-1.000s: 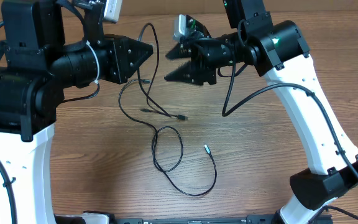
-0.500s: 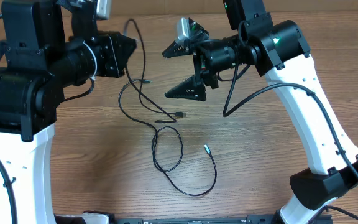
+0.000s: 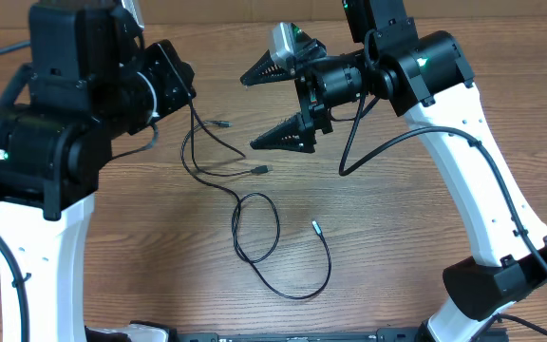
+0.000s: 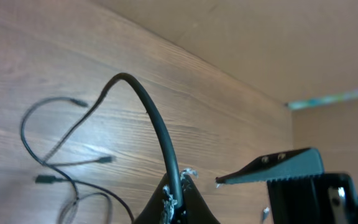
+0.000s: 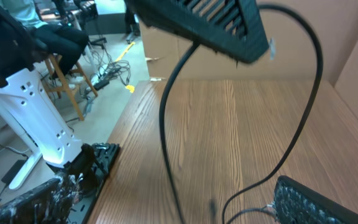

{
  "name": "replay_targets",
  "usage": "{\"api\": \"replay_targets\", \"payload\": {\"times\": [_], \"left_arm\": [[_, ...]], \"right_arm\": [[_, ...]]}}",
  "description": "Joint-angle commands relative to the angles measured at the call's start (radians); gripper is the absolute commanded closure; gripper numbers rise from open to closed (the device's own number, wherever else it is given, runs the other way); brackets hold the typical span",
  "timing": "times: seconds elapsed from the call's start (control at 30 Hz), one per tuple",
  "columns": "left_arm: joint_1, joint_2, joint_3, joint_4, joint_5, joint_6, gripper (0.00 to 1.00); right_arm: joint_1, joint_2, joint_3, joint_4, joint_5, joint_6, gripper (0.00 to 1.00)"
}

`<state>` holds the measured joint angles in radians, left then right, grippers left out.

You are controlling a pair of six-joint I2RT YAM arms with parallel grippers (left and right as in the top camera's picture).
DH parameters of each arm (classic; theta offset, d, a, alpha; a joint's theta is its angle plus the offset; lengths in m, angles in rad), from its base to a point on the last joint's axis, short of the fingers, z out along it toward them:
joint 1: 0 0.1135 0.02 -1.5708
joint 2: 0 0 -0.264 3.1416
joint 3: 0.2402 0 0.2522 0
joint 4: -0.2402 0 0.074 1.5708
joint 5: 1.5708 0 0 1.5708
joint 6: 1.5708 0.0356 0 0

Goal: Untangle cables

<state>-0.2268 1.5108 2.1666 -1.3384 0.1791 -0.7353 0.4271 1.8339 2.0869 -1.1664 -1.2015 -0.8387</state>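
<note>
Nearest, the cables [image 3: 240, 197] are sprawled mid-surface, one in a loose loop [image 3: 279, 226], a silvery plug [image 3: 316, 226] to its right. Farther back, the right gripper [image 3: 249, 114] is splayed wide, nothing in it; far left, the left gripper [image 4: 180, 186] is clamped on one cord [image 4: 158, 121]. If that cord gets hauled with nothing pinned, the loop could be cinched into a knot.

Open table [image 3: 397, 247] shows at centre right and along the lower left of the overhead frame. The cables [image 3: 254, 218] sprawl across the middle. The left arm [image 3: 55, 142] fills the upper left, and the right gripper [image 3: 250, 114], jaws spread wide, hangs over the upper centre.
</note>
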Motion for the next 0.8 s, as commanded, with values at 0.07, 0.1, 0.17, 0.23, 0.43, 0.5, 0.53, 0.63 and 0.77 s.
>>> {"api": "replay_targets", "payload": {"times": [0.07, 0.1, 0.17, 0.23, 0.43, 0.5, 0.53, 0.63, 0.77], "left_arm": [[-0.064, -0.006, 0.022, 0.011, -0.058, -0.190, 0.96], [-0.074, -0.006, 0.022, 0.012, -0.065, -0.224, 0.96], [-0.089, -0.006, 0.022, 0.011, -0.092, -0.278, 0.96], [-0.100, -0.006, 0.022, 0.010, -0.113, -0.326, 0.96], [-0.135, -0.001, 0.022, 0.007, -0.204, -0.415, 0.96], [-0.137, 0.008, 0.022, 0.006, -0.280, -0.435, 0.96], [-0.137, 0.017, 0.022, 0.006, -0.298, -0.467, 0.96], [-0.139, 0.042, 0.022, 0.011, -0.268, -0.597, 0.96], [-0.154, 0.087, 0.022, 0.058, -0.218, -0.634, 0.96]], "right_arm": [[-0.003, 0.007, 0.007, 0.007, -0.031, -0.001, 0.00], [-0.003, 0.007, 0.007, 0.008, -0.031, 0.000, 0.00], [-0.002, 0.007, 0.007, 0.009, -0.031, 0.000, 0.00], [-0.002, 0.007, 0.007, 0.008, -0.031, 0.000, 0.00], [-0.002, 0.007, 0.007, 0.005, -0.032, 0.000, 0.00], [-0.002, 0.007, 0.007, 0.000, -0.031, 0.000, 0.00], [-0.002, 0.007, 0.007, -0.002, -0.031, 0.000, 0.00], [-0.002, 0.008, 0.007, 0.013, -0.009, 0.000, 0.00], [-0.002, 0.009, 0.007, 0.090, 0.109, 0.094, 0.00]]}}
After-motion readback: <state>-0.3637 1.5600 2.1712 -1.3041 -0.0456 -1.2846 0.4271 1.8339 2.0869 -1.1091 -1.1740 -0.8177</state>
